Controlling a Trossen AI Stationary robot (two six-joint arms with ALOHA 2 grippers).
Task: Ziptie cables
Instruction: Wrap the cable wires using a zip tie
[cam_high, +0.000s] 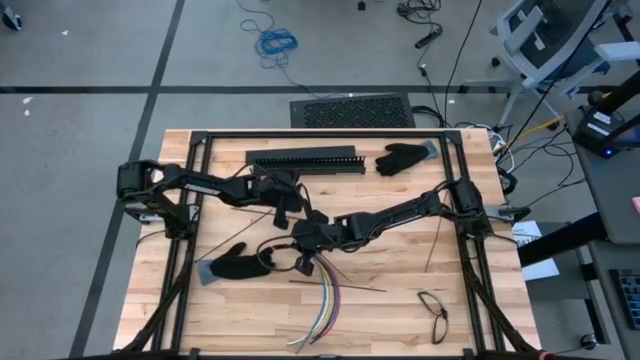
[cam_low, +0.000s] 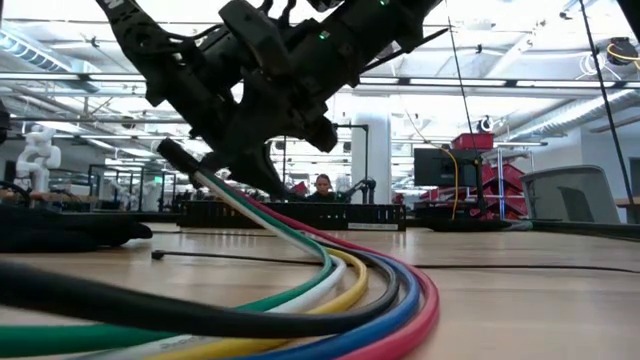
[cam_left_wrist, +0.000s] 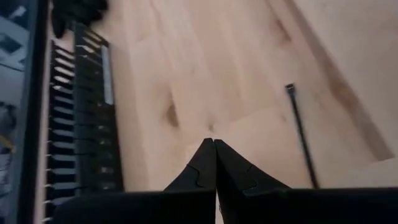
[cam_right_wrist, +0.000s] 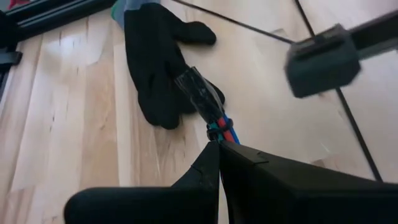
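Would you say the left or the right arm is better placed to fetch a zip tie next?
Left, probably: the right gripper is shut on the cables, while the left gripper is shut on nothing, with a zip tie nearby.

Counter (cam_high: 400, 290): pale wood planks, smooth, faint sheen. Cables (cam_low: 330, 290): glossy plastic sheathing, smooth. Glove (cam_right_wrist: 155, 68): matt black cloth, soft. Slotted bar (cam_left_wrist: 84, 124): black plastic, slight gloss. Right claw (cam_right_wrist: 217, 149): matt black plastic, smooth.

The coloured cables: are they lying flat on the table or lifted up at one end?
Lifted at one end. The right gripper is shut on the cables, which rise from the table towards it.
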